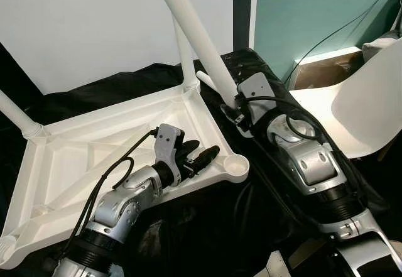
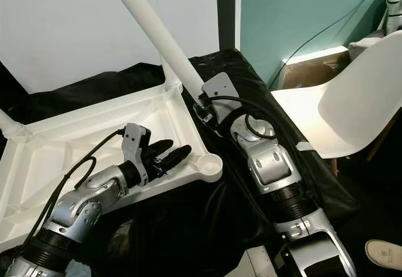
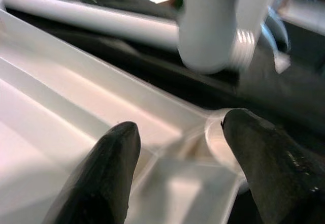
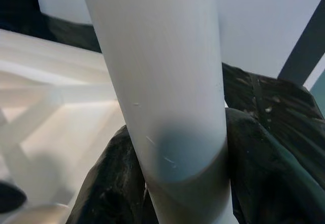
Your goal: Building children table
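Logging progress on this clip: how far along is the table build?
Done: two legs stand in the upside-down tabletop, at the far corner and the left corner. In hand: the right gripper clamps a third leg; the left gripper is open by the empty socket. Left: seating that leg; the near-left corner is unclear.

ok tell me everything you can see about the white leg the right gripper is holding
The leg is a smooth, round white tube that looks like plastic, running beyond the frame's top. It is tilted, not upright. The right gripper is shut around it near its lower end, one black finger on each side. That threaded end hangs above the empty round socket at the near corner of the upturned white tabletop, not yet seated. Nothing else visibly touches it.
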### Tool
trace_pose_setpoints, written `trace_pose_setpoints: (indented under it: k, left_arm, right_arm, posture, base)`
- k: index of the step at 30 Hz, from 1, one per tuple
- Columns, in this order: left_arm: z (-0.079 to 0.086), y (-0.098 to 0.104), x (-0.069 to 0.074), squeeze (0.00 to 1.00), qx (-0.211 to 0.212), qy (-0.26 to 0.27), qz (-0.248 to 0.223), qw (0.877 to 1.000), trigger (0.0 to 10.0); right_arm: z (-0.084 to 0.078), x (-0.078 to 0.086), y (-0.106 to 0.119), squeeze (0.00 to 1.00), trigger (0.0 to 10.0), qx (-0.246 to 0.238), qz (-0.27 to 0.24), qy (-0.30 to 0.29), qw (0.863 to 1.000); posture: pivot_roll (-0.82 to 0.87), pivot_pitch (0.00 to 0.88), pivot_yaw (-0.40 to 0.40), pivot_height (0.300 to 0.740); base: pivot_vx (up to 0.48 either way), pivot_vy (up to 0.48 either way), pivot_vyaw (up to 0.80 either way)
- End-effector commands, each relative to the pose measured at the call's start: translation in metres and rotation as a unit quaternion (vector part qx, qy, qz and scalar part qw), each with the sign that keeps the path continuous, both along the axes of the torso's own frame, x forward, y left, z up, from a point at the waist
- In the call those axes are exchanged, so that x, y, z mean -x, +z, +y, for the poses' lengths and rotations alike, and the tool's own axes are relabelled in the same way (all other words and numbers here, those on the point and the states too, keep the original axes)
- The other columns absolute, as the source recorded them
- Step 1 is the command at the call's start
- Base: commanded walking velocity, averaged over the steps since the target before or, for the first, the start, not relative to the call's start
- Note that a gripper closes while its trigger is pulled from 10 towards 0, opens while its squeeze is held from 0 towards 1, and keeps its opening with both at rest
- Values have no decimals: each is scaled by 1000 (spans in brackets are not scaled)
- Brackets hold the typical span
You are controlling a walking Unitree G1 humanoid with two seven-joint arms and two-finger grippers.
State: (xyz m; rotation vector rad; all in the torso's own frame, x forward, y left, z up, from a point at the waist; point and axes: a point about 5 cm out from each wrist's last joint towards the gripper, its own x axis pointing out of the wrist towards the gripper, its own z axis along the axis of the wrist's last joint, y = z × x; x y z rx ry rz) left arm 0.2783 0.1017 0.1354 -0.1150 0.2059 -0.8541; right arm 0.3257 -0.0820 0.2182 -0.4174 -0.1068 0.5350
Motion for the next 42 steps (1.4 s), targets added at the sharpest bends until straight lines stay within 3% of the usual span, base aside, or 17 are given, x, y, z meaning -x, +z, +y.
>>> trace_pose_setpoints:
  k: [1, 3, 10, 24, 34, 42]
  left_arm:
    - [-8, 2, 26, 0, 37, -263, -2, 964, 10000]
    - [1, -9, 33, 0, -7, -291, 19, 956, 10000]
    - [11, -23, 45, 0, -60, -324, 47, 943, 10000]
    - [7, -46, 60, 0, -105, -361, 85, 923, 10000]
    - [-2, -49, 60, 0, -87, -361, 83, 925, 10000]
    - [3, -35, 50, 0, -28, -343, 83, 935, 10000]
  right_arm:
    - [4, 4, 8, 0, 10000, -16, -18, 11, 1000]
    - [14, 14, 6, 0, 10000, -38, -11, 37, 999]
    - [23, 23, 2, 0, 10000, -56, 5, 78, 995]
    - [28, 31, -3, 0, 10000, -69, 26, 89, 993]
    - [25, 31, -8, 0, 10000, -72, 32, 74, 994]
    - [22, 29, -9, 0, 10000, -73, 35, 62, 995]
  posture:
    - [-36, 0, 118, 740]
    - [-36, 0, 118, 740]
    - [-21, 0, 112, 740]
    - [-20, 0, 112, 740]
    - [-31, 0, 118, 740]
    - [-32, 0, 125, 740]
  base:
    - [0, 0, 0]
    - [0, 0, 0]
    - [0, 0, 0]
    - [0, 0, 0]
    - [0, 0, 0]
    - [0, 0, 0]
